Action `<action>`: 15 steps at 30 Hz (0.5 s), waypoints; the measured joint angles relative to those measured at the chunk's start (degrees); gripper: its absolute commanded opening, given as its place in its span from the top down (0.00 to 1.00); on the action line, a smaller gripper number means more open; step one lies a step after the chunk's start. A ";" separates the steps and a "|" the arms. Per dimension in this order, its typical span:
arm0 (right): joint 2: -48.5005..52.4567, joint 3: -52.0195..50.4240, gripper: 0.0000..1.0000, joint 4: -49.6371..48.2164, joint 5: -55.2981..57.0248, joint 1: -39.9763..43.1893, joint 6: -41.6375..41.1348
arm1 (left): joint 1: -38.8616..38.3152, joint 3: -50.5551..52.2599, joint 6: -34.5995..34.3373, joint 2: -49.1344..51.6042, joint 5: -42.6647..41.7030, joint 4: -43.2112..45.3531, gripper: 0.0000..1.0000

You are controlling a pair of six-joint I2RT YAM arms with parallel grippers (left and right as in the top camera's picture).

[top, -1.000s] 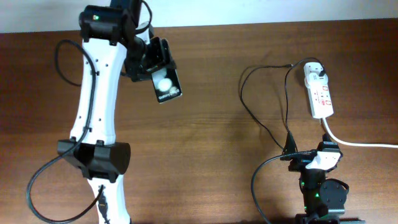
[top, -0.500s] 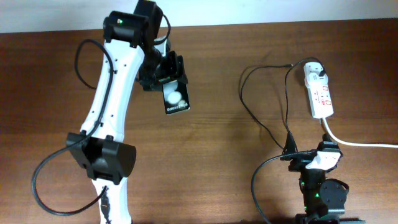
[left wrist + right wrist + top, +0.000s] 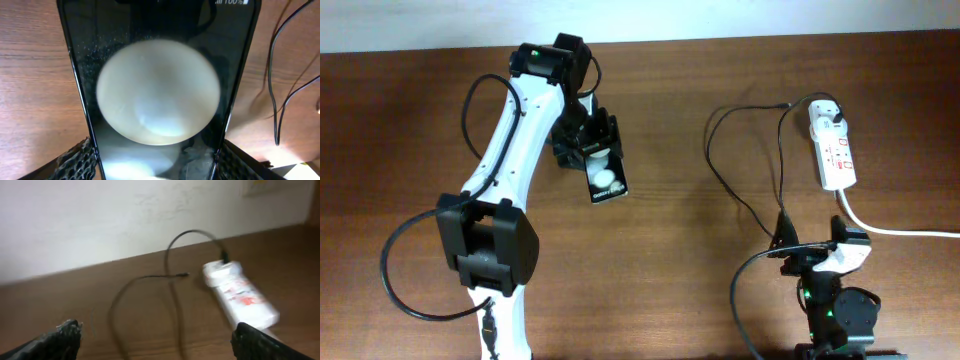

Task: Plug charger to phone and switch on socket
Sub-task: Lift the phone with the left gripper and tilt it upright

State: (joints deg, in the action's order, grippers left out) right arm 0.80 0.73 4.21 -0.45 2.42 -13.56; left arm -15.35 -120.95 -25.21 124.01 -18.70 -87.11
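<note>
The left hand (image 3: pixel 588 148), pinching the phone (image 3: pixel 604 175) by its edges, has lowered it towards the surface (image 3: pixel 670 260), still holding it above. The right hand (image 3: pixel 817 250) stays spread and empty.

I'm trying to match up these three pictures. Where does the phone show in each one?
Overhead: the phone is left of centre, held in the left gripper.
Left wrist: the phone fills most of the picture, its glossy face towards the camera.
Right wrist: not in it.
Shared landmark: the thin black charger cable.
</note>
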 measured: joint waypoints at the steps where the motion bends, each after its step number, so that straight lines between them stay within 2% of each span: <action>1: 0.00 0.00 0.01 -0.15 -2.10 0.00 -6.14 | 0.00 0.00 -0.35 0.00 -0.02 0.00 0.43; 7: 0.00 0.00 0.01 -1.57 -19.65 -0.02 -41.20 | 0.00 0.00 -1.03 0.00 -0.04 0.00 0.41; 11: 0.00 0.00 0.01 -1.70 -22.18 -0.02 -49.29 | 0.00 0.00 -1.20 0.00 -0.20 0.00 0.42; 15: 0.00 0.00 0.01 -1.68 -23.12 -0.02 -47.84 | 0.00 0.00 -1.22 0.00 -0.20 -0.02 0.42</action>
State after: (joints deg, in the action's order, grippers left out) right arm 0.80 0.73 2.52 -23.57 2.39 -61.41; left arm -15.35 -120.95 -26.44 124.01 -18.90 -87.13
